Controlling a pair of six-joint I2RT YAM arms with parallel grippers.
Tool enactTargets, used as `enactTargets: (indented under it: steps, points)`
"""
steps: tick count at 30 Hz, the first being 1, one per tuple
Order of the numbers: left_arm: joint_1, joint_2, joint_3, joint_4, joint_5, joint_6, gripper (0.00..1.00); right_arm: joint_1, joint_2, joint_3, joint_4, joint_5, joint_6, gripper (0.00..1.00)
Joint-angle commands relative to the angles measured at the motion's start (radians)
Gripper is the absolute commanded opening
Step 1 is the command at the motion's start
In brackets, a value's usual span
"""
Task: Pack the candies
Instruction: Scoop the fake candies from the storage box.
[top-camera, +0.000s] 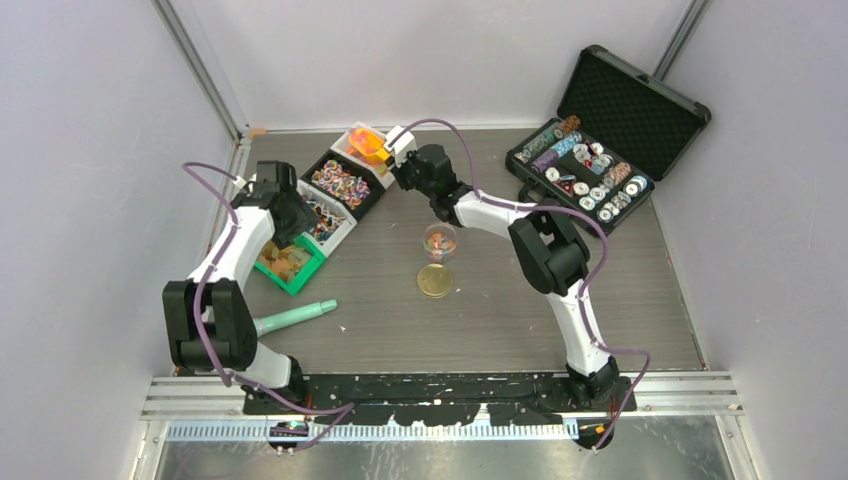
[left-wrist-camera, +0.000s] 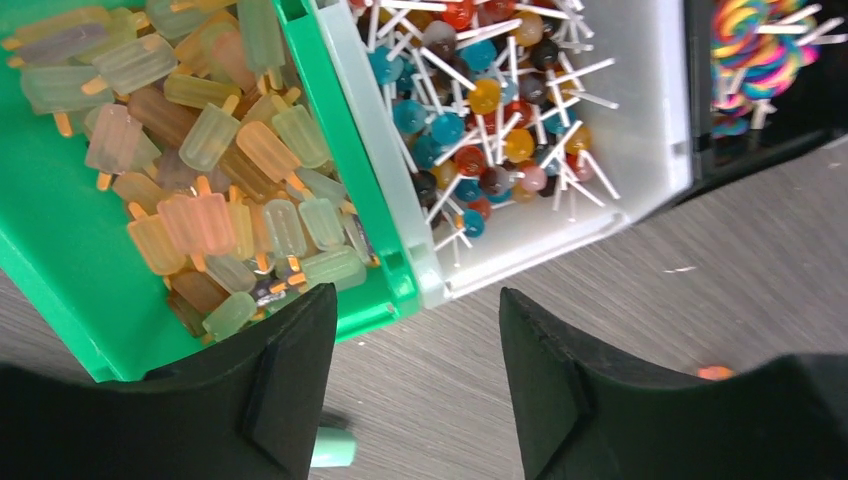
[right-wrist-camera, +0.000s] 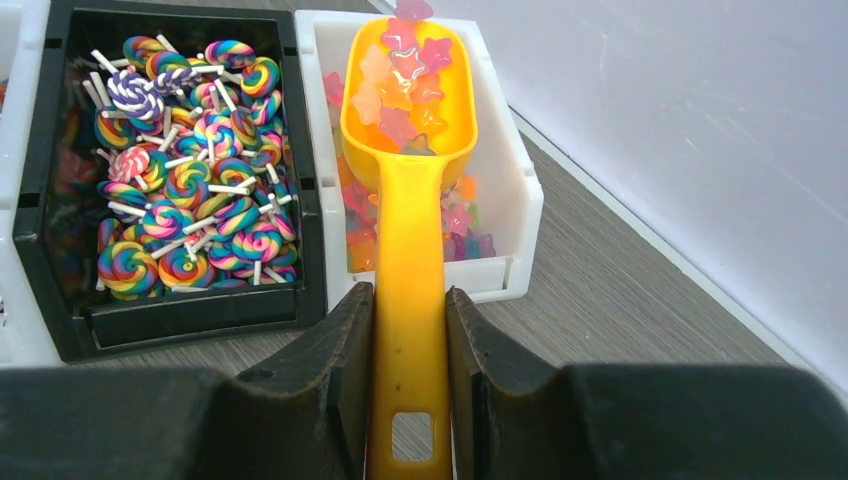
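Note:
My right gripper (right-wrist-camera: 410, 295) (top-camera: 398, 152) is shut on the handle of an orange scoop (right-wrist-camera: 408, 150). The scoop's bowl holds star-shaped candies (right-wrist-camera: 405, 75) in pink, orange and yellow and hangs over the white bin (right-wrist-camera: 515, 190) of the same stars. My left gripper (left-wrist-camera: 417, 325) (top-camera: 290, 215) is open and empty above the table, at the front edge of a green bin (left-wrist-camera: 60, 270) of popsicle candies (left-wrist-camera: 215, 140). Beside that bin is a white bin (left-wrist-camera: 650, 140) of ball lollipops (left-wrist-camera: 480, 100). A small clear cup (top-camera: 439, 238) with a few candies stands mid-table.
A black bin (right-wrist-camera: 200, 310) of swirl lollipops (right-wrist-camera: 190, 190) sits between the white bins. A flat gold disc (top-camera: 434, 280) lies near the cup. A mint-green stick (top-camera: 295, 318) lies by the left arm. An open black case (top-camera: 600, 150) of poker chips is at the back right.

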Motion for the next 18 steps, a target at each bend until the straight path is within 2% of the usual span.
enactTargets:
  steps: [1, 3, 6, 13, 18]
  points:
    - [-0.001, -0.080, 0.032, 0.006, 0.049, 0.006, 0.67, -0.003, -0.109, -0.028, 0.116, 0.000, -0.003, 0.00]
    - [-0.001, -0.097, 0.030, 0.003, 0.053, 0.009, 0.75, -0.002, -0.123, -0.049, 0.131, 0.001, -0.003, 0.00]
    - [-0.001, -0.126, 0.019, 0.006, 0.053, 0.012, 0.98, -0.002, -0.140, -0.072, 0.141, 0.005, -0.003, 0.00]
    - [-0.001, -0.167, -0.001, 0.021, 0.090, 0.027, 1.00, -0.002, -0.168, -0.122, 0.155, 0.016, -0.010, 0.00]
    - [-0.002, -0.181, -0.004, 0.042, 0.216, 0.100, 1.00, -0.002, -0.198, -0.157, 0.172, 0.015, -0.011, 0.00]
